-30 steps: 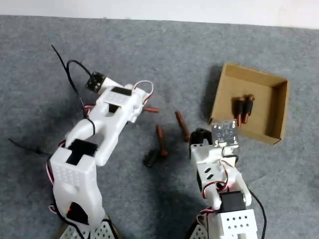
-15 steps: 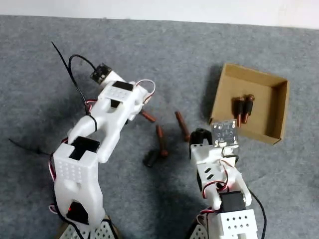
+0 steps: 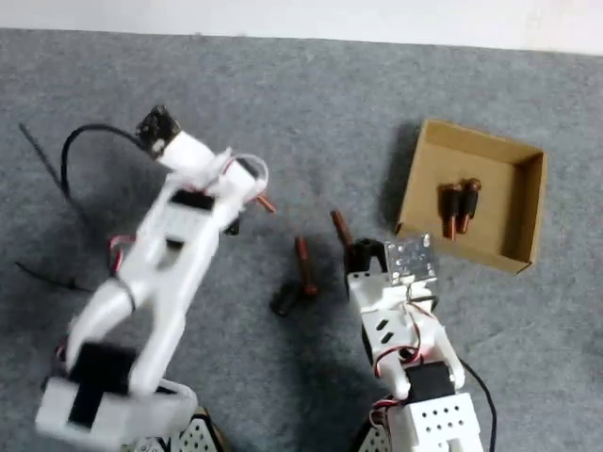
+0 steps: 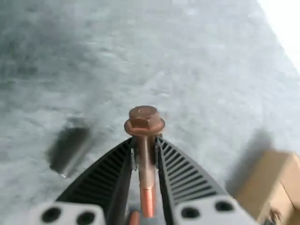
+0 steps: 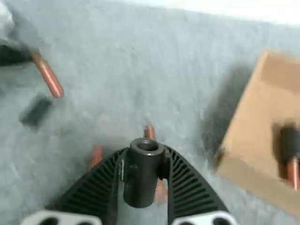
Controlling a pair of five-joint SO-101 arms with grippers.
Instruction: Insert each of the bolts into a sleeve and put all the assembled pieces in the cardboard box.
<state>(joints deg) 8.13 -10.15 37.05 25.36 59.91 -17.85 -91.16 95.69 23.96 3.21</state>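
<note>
The left arm [image 3: 160,273] stands over the left half of the grey surface [image 3: 283,104]. The left pincer [image 4: 146,140] is closed narrowly on the shank of a copper-coloured bolt, the held bolt [image 4: 144,123]. Its hexagonal head sticks out past the fingertips, and its threaded end runs back between the ribbed fingers [image 4: 180,171]. In the high view this bolt shows just right of the arm's tip, pointing right and slightly near.

To the right, near the middle of the surface, a dark loose sleeve [image 3: 286,299] lies on its side. One end touches or nearly touches the near end of the near bolt [image 3: 302,266], which lies lengthwise from near to far. The far bolt [image 3: 337,226] lies a little farther and to the right, tilted, with its near end beside the right arm's tip.

The right arm [image 3: 405,330] stands right of centre. The right pincer [image 5: 145,154] is clamped on a dark held sleeve [image 5: 140,183]. The open bore of the sleeve faces away from the wrist, and the fingers press on both of its sides.

The cardboard box [image 3: 480,139] sits on the far right, open at the top. Two assembled pieces [image 3: 452,209] lie inside it side by side, touching or nearly so. Their dark sleeve ends point far and their copper ends point near.
</note>
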